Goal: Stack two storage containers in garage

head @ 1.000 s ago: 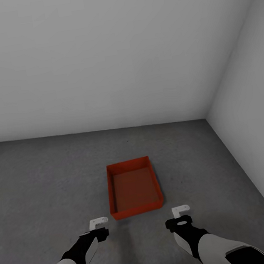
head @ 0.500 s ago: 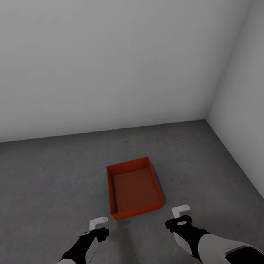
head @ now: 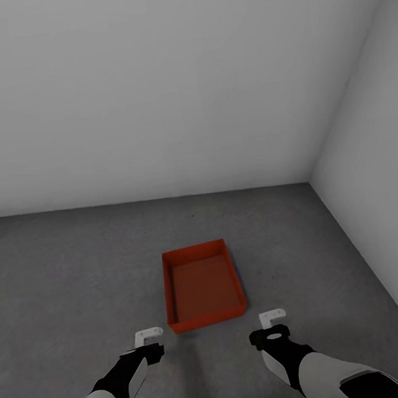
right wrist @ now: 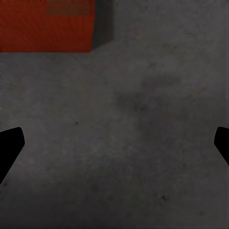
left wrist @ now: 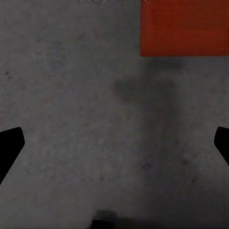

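Nearest the trunk, left gripper and right gripper hang low over the floor, jaws spread wide, both empty. Just beyond and between them one storage container sits flat on the concrete, near the grey wall corner. Looks like the base box, set down for stacking; the second box isn't here.
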{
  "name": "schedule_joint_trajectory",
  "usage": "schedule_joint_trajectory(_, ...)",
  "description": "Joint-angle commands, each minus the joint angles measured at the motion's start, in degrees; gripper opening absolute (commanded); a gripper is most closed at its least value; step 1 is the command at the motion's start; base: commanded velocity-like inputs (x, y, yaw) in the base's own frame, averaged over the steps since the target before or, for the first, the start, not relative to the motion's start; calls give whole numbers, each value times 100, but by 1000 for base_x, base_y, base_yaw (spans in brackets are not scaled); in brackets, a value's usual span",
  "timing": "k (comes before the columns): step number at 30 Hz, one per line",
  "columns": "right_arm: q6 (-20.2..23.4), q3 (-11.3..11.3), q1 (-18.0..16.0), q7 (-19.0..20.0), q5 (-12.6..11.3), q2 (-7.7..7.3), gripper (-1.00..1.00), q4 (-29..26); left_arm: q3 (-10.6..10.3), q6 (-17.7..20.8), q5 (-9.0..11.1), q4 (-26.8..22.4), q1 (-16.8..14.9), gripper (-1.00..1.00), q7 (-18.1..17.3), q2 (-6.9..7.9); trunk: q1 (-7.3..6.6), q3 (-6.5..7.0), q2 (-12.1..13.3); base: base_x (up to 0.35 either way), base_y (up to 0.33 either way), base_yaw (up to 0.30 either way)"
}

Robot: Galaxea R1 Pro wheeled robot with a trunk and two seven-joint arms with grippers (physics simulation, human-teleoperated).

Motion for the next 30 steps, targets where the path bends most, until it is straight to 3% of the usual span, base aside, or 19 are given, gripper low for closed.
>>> schedule_joint_trajectory(1,20,36,-2,-27,19,1,100,1,8,31,47,-13,1,100,22,-2,-23,15,40,0,0,0)
schedule_joint_trajectory(23,12,41,13,-26,13,1,100,103,10,23,61,25,1,100,3,16,-506,410,922,0,0,0)
schedule_joint_trajectory(30,28,52,-2,-10,40,1,100,152,24,32,131,509,1,100,13,51,-660,536,1203,0,0,0)
